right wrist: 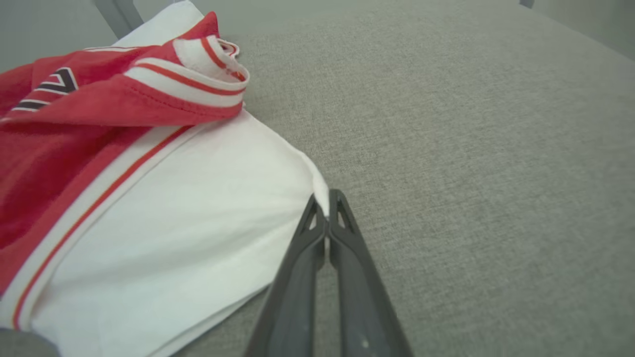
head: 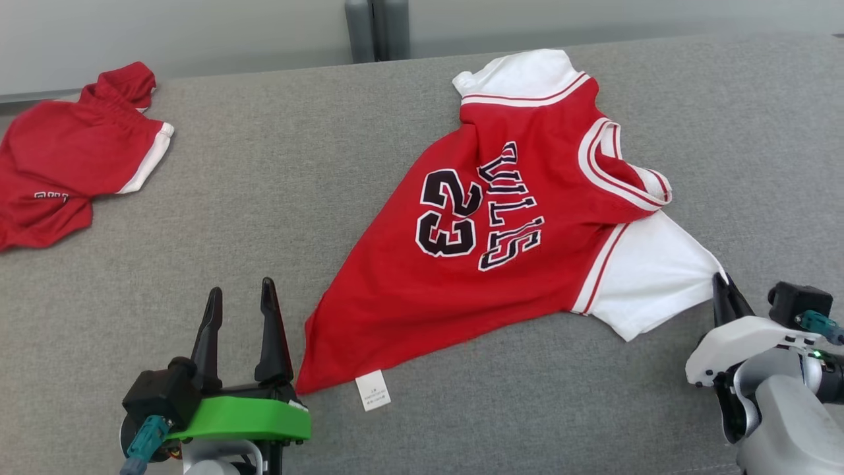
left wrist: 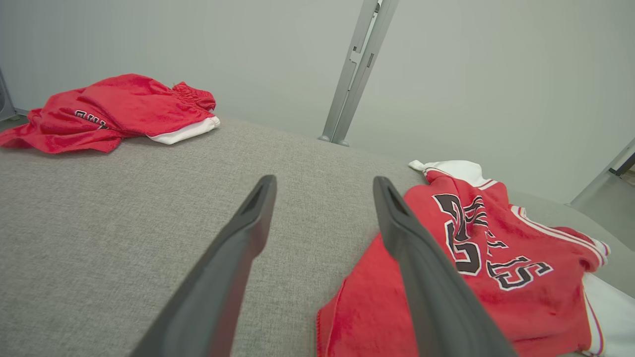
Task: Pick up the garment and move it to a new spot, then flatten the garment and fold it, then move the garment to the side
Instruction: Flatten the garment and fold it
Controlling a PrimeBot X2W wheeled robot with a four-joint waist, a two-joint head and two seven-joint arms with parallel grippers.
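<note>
Where grey surface (head: 277, 198) meets pale wall (head: 198, 33), right jaws pinching jersey (head: 422, 297) sleeve (head: 653, 277), left jaws spread, empty

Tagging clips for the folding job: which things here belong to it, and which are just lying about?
Job: jersey; its white sleeve; right gripper, shut on that sleeve; left gripper, open.
Lying about: red shorts; grey post.
</note>
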